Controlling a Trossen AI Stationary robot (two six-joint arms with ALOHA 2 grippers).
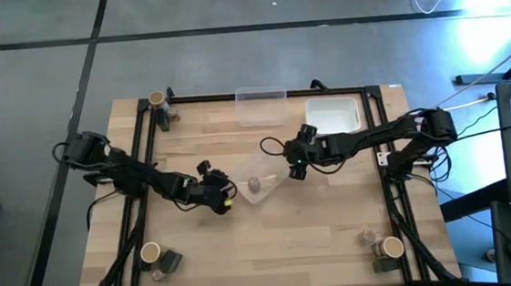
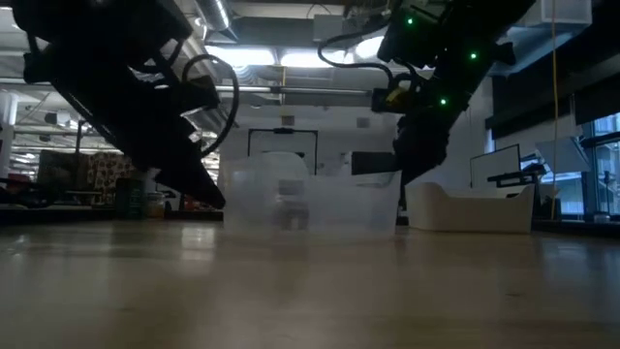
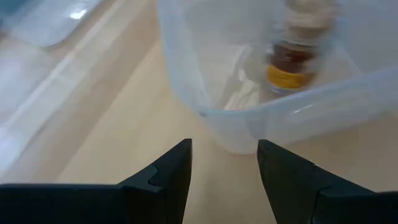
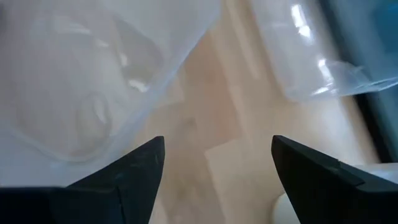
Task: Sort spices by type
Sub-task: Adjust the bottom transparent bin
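A clear plastic bin [image 1: 261, 188] stands mid-table, and one spice jar [image 1: 253, 185] with a yellow label [image 3: 287, 76] stands inside it. My left gripper [image 1: 227, 200] is open just left of the bin. Its fingers [image 3: 171, 168] point slanting down at the bin's near corner [image 3: 227, 134], with nothing between them. My right gripper [image 1: 296, 169] is open at the bin's right side and slants down over the bare table [image 4: 211, 143], beside the bin's wall [image 4: 93, 81]. More spices stand in groups at the table's corners: far left [image 1: 157, 100], near left [image 1: 151, 253] and near right [image 1: 391, 246].
A second clear bin [image 1: 262, 106] and a white tray [image 1: 336, 116] stand at the far edge. A black frame [image 1: 148, 170] runs along the left, far and right sides. Bare wood lies near the front, between the two corner groups.
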